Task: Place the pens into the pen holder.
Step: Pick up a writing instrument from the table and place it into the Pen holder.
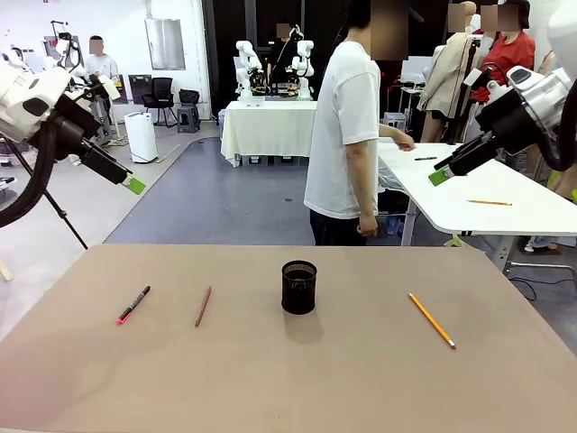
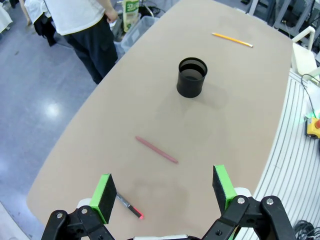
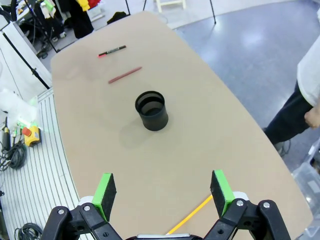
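The black mesh pen holder (image 1: 298, 287) (image 2: 191, 77) (image 3: 151, 110) stands upright in the middle of the tan table. Left of it lie a red-brown pen (image 1: 203, 306) (image 2: 156, 149) (image 3: 125, 75) and, farther left, a black pen with pink-red ends (image 1: 133, 304) (image 2: 129, 206) (image 3: 112, 50). A yellow pencil (image 1: 431, 319) (image 2: 232, 39) (image 3: 190, 215) lies to the right of the holder. My left gripper (image 1: 133, 185) (image 2: 164, 192) hangs open high above the table's left side. My right gripper (image 1: 439, 177) (image 3: 162, 191) hangs open high at the right. Neither holds anything.
A person in a white shirt (image 1: 343, 135) stands beyond the table's far edge, side-on. A white table (image 1: 487, 194) with a pencil and a pen on it stands behind at the right. The tan table (image 1: 288, 379) has bare room all around the holder.
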Controlling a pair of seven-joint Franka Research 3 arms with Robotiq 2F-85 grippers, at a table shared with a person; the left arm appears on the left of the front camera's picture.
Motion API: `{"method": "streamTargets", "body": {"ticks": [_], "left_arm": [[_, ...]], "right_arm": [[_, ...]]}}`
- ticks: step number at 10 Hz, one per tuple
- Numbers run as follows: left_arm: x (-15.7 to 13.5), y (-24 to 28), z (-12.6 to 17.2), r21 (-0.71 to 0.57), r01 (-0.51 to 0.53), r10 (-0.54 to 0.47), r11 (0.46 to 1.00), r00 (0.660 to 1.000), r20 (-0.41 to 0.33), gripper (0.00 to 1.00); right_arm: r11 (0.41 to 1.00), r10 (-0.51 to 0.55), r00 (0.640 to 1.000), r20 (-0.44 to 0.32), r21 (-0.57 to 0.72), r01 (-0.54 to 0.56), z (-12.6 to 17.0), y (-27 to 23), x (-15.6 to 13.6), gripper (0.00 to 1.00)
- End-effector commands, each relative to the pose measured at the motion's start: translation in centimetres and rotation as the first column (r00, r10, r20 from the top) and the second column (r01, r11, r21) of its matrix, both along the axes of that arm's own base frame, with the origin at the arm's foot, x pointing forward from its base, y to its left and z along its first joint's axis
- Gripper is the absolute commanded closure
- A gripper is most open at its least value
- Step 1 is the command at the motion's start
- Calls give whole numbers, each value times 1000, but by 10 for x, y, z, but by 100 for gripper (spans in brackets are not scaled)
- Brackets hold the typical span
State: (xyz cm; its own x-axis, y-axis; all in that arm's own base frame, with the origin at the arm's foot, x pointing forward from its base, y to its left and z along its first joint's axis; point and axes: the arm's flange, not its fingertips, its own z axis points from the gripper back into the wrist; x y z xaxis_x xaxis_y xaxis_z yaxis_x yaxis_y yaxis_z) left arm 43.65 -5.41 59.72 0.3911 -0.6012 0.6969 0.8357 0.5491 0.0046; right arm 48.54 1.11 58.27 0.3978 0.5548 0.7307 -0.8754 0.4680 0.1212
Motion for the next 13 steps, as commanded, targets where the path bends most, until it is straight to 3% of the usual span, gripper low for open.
{"method": "streamTargets", "body": {"ticks": [1, 2, 3, 5, 7, 9, 10, 11, 13], "left_arm": [[-1, -15, -7, 102, -49, 57, 994, 995, -80, 0], [-2, -35, -14, 179, -126, 159, 976, 970, -182, 0], [-1, -54, -23, 218, -186, 236, 958, 944, -232, 0], [8, -86, -42, 291, -191, 279, 937, 913, -297, 0], [26, -116, -82, 393, -260, 405, 882, 845, -350, 0], [39, -127, -99, 412, -312, 451, 856, 840, -302, 0], [40, -126, -97, 348, -274, 381, 897, 879, -288, 0], [29, -125, -108, 402, -279, 424, 872, 841, -336, 0], [29, -125, -108, 402, -279, 424, 872, 841, -336, 0]], "right_arm": [[1000, 1, 1000, -3, 14, -1, 1, 0, 0, 0], [1000, 1, 1000, -3, 14, -1, 1, 0, 0, 0], [1000, 1, 1000, -3, 14, -1, 1, 0, 0, 0], [1000, 1, 1000, -3, 14, -1, 1, 0, 0, 0], [1000, 1, 1000, -3, 14, -1, 1, 0, 0, 0], [1000, 1, 1000, -3, 14, -1, 1, 0, 0, 0], [1000, 1, 1000, -3, 14, -1, 1, 0, 0, 0], [1000, 1, 1000, -3, 14, -1, 1, 0, 0, 0], [1000, 1, 1000, -3, 14, -1, 1, 0, 0, 0]]}}
